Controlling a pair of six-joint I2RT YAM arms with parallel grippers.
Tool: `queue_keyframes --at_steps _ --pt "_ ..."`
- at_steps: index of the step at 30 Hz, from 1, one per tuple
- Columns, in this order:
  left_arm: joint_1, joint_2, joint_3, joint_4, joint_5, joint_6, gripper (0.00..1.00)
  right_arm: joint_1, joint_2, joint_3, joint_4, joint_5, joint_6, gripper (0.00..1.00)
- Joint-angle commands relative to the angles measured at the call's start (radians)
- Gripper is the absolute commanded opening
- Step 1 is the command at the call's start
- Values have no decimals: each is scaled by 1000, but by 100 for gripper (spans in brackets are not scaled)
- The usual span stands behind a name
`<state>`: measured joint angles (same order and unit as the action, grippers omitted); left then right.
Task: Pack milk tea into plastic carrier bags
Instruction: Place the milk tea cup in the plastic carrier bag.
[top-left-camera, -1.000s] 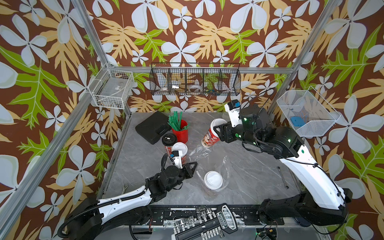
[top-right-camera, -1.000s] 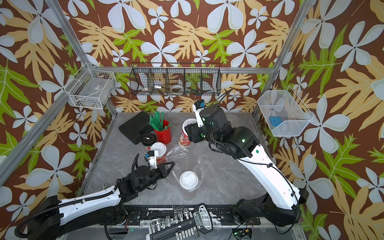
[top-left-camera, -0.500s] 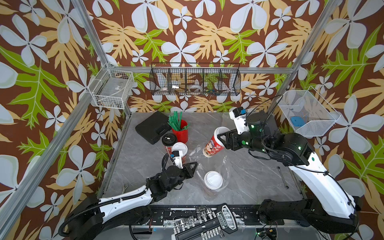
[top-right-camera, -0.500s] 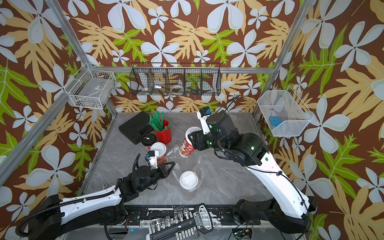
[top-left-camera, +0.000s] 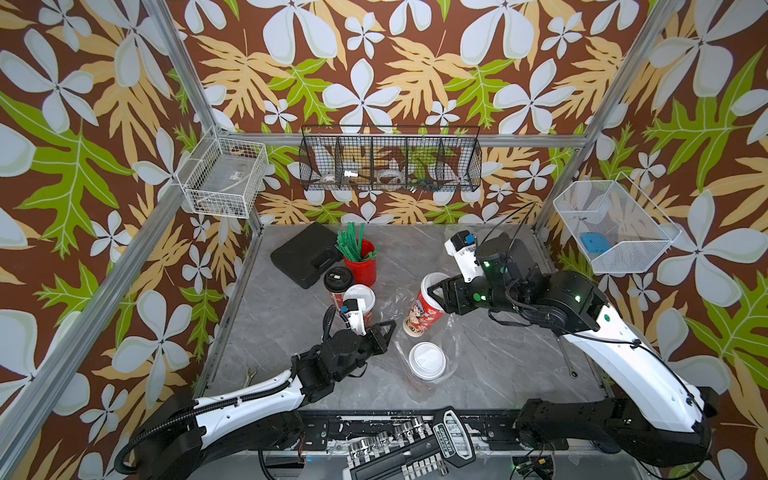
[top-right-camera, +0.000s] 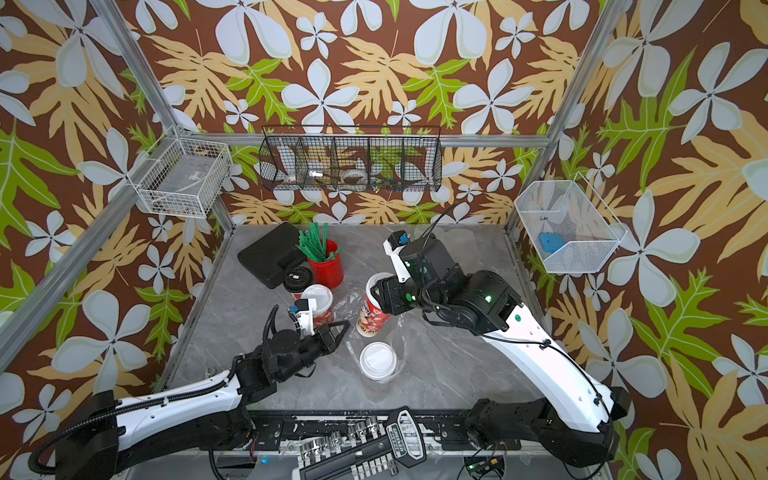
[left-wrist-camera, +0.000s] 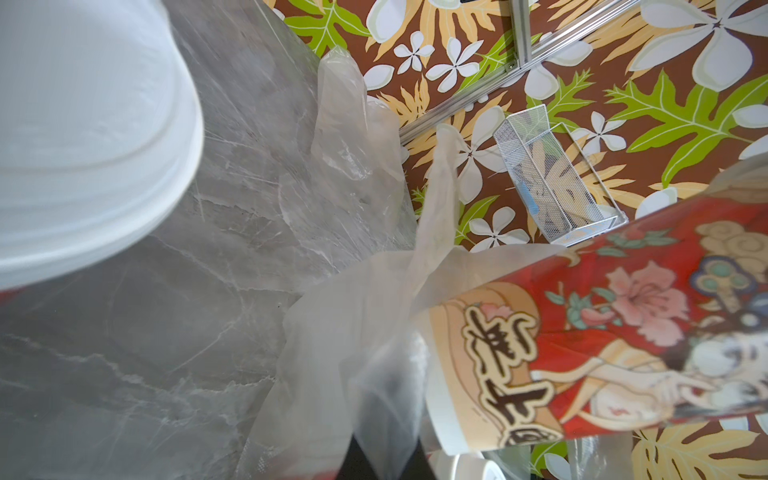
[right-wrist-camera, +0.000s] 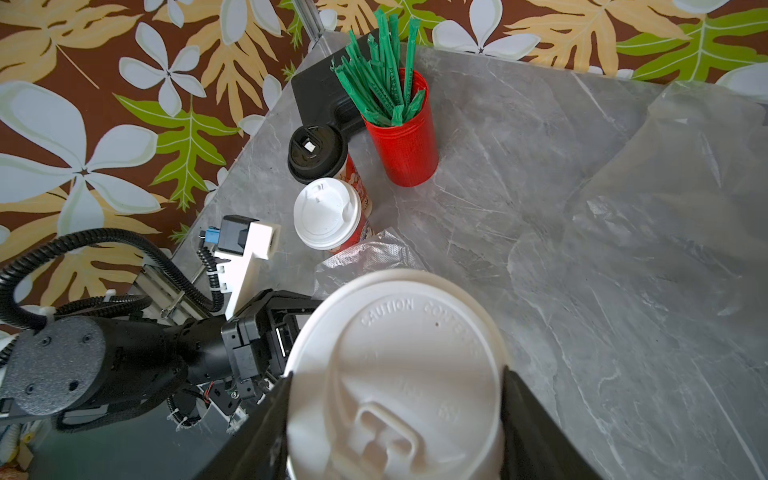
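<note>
Right gripper (top-left-camera: 437, 291) clamped on a tilted milk tea cup (top-left-camera: 420, 311), left gripper (top-left-camera: 383, 331) pinched shut on the plastic carrier bag (left-wrist-camera: 324, 345)

Grips the cup across its white-lidded top, jaws on either side of the lid, leaving the base free to go in first. Carries it tilted, base low over the film, just beside a white-lidded cup (top-left-camera: 427, 360) seemingly standing inside the bag already. Pinches a fold of the bag's edge with the left gripper, likely to keep the mouth lifted and wide rather than collapsed on the table (top-left-camera: 282, 324). Leaves the black-lidded cup (top-left-camera: 338, 279) and a second white-lidded cup (top-left-camera: 360, 295) upright by the red straw cup (top-left-camera: 361, 266), presumably awaiting another bag.
</note>
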<state>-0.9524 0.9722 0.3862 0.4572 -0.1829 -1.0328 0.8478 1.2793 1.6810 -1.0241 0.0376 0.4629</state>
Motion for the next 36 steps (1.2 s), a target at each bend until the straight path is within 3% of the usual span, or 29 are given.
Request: queue_keyframes --at_steps 1,26,36 --pt "-3 -1 15 8 -5 13 0 7 7 -6 28 79 -20 64" --pt "-6 6 59 3 2 19 0 169 42 -160 120 335 -55 66" --pt "-6 -1 65 7 -3 18 0 207 23 -302 249 381 -44 66"
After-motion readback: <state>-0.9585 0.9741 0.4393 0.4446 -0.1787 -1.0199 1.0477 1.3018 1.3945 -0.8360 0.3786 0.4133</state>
